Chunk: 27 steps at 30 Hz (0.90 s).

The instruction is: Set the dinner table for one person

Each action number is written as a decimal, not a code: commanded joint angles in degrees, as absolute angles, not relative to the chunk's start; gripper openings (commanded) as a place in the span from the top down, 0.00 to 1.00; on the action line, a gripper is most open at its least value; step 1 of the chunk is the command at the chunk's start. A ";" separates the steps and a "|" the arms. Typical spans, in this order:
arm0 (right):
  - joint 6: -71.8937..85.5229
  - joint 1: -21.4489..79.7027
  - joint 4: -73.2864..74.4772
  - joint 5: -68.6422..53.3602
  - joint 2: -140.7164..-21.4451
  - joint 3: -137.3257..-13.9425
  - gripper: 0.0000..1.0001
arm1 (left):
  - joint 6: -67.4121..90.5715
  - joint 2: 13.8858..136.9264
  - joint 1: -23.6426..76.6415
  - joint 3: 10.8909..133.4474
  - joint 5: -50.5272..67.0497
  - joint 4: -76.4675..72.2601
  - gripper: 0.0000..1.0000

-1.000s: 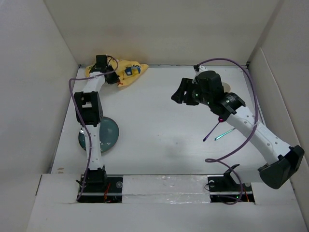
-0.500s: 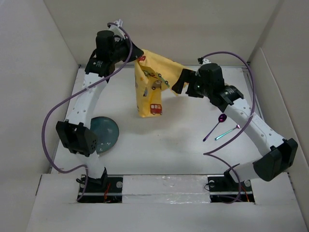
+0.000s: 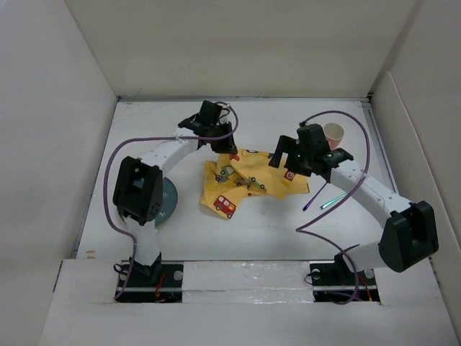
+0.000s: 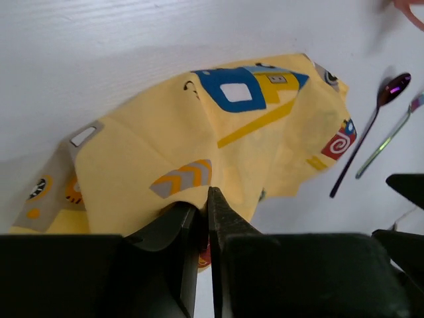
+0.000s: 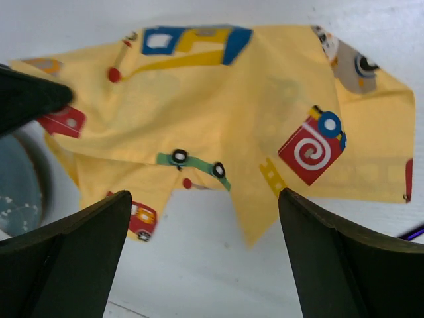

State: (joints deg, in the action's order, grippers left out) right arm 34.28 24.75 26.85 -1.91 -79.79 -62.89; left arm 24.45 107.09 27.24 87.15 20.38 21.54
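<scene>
The yellow placemat printed with cartoon cars lies crumpled in the middle of the white dinner table. My left gripper is shut on the cloth's far edge; the left wrist view shows the jaws pinching a fold of it. My right gripper is open and empty, low over the cloth's right part. In the right wrist view its gripper has wide-spread fingers that frame the placemat without touching it.
A teal plate sits at the left, partly under the left arm. A purple spoon and a green-handled utensil lie right of the cloth. A pink cup stands behind the right arm. White walls surround the table.
Half a second ago the placemat hung in the air between both grippers. Now it rests crumpled on the table, both arms are lower and nearer, and the right gripper has let go.
</scene>
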 commanded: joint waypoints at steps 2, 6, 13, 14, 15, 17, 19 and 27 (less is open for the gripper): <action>36.03 24.35 23.82 -1.23 -78.66 -60.12 0.08 | 24.34 106.96 24.43 93.24 15.21 17.14 0.91; 36.39 24.35 23.64 -1.32 -78.66 -58.62 0.35 | 22.51 109.86 23.82 102.03 13.01 21.00 0.65; 38.41 24.87 22.41 -2.38 -79.19 -55.20 0.34 | 21.09 96.20 23.82 86.81 1.96 19.87 0.34; 38.67 24.87 22.33 -2.03 -79.19 -54.67 0.32 | 21.44 93.89 23.82 83.79 0.72 18.56 0.36; 39.11 25.40 22.32 -1.93 -79.19 -53.71 0.32 | 21.79 91.43 23.82 80.89 0.62 18.02 0.40; 39.55 25.40 22.06 -1.23 -79.45 -52.83 0.31 | 22.50 85.45 24.95 72.89 -2.46 17.75 0.56; 39.90 25.40 22.32 -0.36 -80.67 -52.38 0.31 | 23.11 82.11 27.59 67.45 -2.11 19.59 0.70; 39.64 24.26 23.29 2.81 -86.39 -56.60 0.31 | 32.24 77.61 41.38 55.38 -3.52 26.19 0.57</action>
State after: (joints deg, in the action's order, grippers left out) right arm 39.44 24.71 24.88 0.69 -85.84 -53.34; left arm 27.35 79.85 38.26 57.32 -2.00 23.24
